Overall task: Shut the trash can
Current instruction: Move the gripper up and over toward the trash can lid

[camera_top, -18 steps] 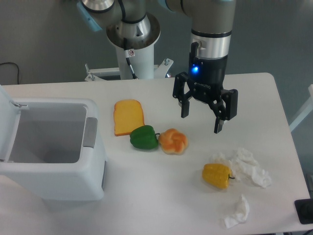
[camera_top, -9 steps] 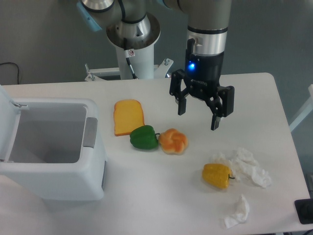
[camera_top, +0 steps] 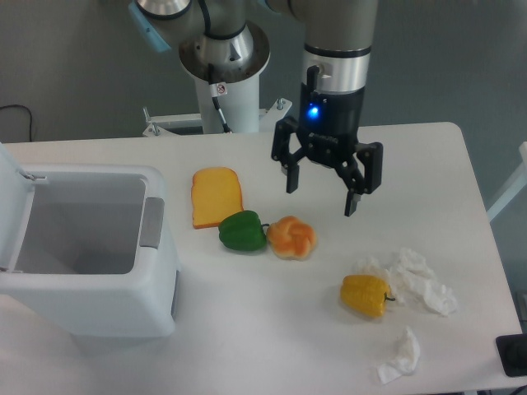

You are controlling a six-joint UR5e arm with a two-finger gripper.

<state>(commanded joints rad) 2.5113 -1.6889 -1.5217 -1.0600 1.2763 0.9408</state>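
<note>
Trash can [camera_top: 86,259] was seen at the lower left of the frame, standing on the white counter [camera_top: 247,329], its lid [camera_top: 12,185] raised upright at the far left edge and its white interior exposed; a grey latch strip [camera_top: 151,222] was visible on its right rim. The gripper [camera_top: 321,191] was held above the counter in the upper middle of the frame, well apart from the bin, with its black fingers [camera_top: 352,197] spread apart and nothing between them. A blue light was lit on its body. Just below it lay an orange bread roll [camera_top: 291,237], touching a green pepper [camera_top: 243,231], with a slice of toast [camera_top: 216,196] beside them. A yellow pepper [camera_top: 365,295] and crumpled tissues [camera_top: 416,280] were found at the lower right.
</note>
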